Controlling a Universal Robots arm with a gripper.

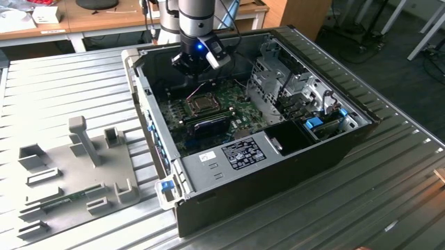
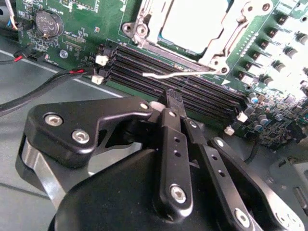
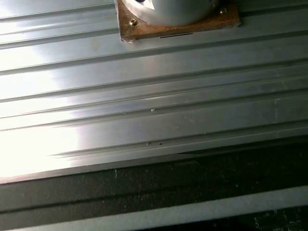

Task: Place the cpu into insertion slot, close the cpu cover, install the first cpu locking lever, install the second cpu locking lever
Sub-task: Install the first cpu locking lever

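The cpu [image 2: 192, 21] lies pale and flat in the insertion slot [image 1: 204, 104] on the green board inside the open computer case. The silvery cpu cover [image 2: 144, 30] lies down around it as a frame. A thin silvery locking lever [image 2: 168, 74] runs along the socket's edge, its free end standing out over the black memory slots. My gripper [image 2: 174, 97] hangs just above those memory slots, beside the socket, with its black fingers pressed together and nothing between them. In the exterior view the gripper [image 1: 199, 79] sits over the board's far part, just behind the socket.
Long black memory slots [image 2: 183, 84] lie between gripper and socket. A coin battery [image 2: 48, 21] and red-black cables [image 2: 53, 79] are nearby. The case walls [image 1: 143, 104] and drive cage [image 1: 295, 88] hem the board. A grey fixture plate [image 1: 76, 172] lies at the exterior view's left.
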